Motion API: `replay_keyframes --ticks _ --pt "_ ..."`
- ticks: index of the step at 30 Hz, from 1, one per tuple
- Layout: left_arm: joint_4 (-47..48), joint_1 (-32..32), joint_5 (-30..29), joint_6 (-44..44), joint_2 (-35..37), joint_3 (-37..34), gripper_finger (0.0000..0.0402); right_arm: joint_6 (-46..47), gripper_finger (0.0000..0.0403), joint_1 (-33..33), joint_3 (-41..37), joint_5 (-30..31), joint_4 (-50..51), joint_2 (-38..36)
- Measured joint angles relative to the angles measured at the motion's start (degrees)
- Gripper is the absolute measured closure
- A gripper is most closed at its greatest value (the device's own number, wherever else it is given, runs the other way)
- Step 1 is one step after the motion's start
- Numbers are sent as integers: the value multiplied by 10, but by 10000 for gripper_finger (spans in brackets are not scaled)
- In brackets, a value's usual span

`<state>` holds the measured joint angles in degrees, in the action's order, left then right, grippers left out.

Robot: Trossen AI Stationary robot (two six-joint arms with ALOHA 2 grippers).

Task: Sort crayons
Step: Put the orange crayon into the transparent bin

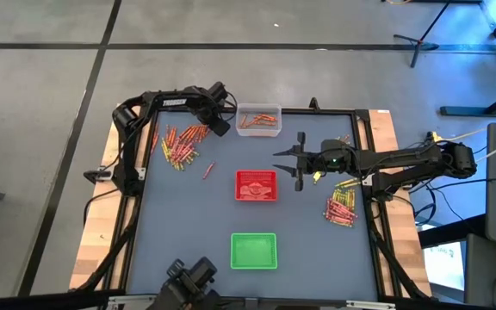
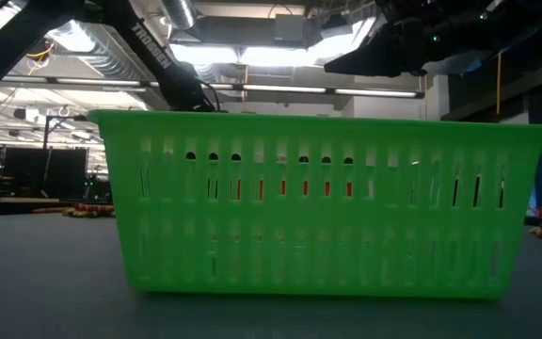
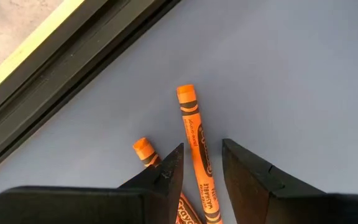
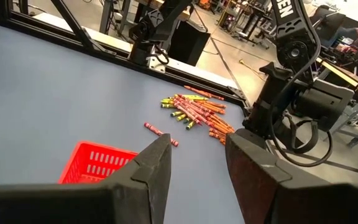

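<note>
Orange crayon (image 3: 196, 148) lies between left gripper (image 3: 202, 168) fingers, long axis running straight out ahead of them, tip away. Fingers slightly apart, flanking it; actual grip can't be told. Right gripper (image 1: 300, 159) hovers beside red tray (image 1: 256, 185), part open, holding nothing.

Orange crayon (image 3: 197, 155) carries black wrapper bands and lettering. Crayon piles (image 1: 182, 143) mix red, orange and yellow-green. Red tray (image 1: 256, 185), green tray (image 1: 254, 251), clear tray (image 1: 259, 120); grey-blue table (image 1: 179, 215).
</note>
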<state>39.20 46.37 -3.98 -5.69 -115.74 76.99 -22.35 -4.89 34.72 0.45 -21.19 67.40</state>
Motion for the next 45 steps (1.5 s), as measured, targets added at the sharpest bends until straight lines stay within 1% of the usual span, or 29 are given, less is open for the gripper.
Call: replay_keyframes --ticks 6,15,18,26,36,39,45 --pt "-3 1 1 6 0 0 319 0 252 0 0 0 1 0" --pt "-3 1 3 53 0 -1 381 0 252 0 0 0 1 0" --pt "-3 0 1 63 0 -1 396 0 252 0 0 0 1 0" --pt "0 -12 -17 90 12 -2 397 0 252 0 0 0 3 0" --pt "-12 -33 -24 109 105 -2 394 2 252 0 0 0 3 0" --pt "-42 -37 -20 110 130 -2 394 2 252 0 0 0 3 0" --pt "-150 -55 30 127 154 -1 393 2 252 0 0 0 3 0"
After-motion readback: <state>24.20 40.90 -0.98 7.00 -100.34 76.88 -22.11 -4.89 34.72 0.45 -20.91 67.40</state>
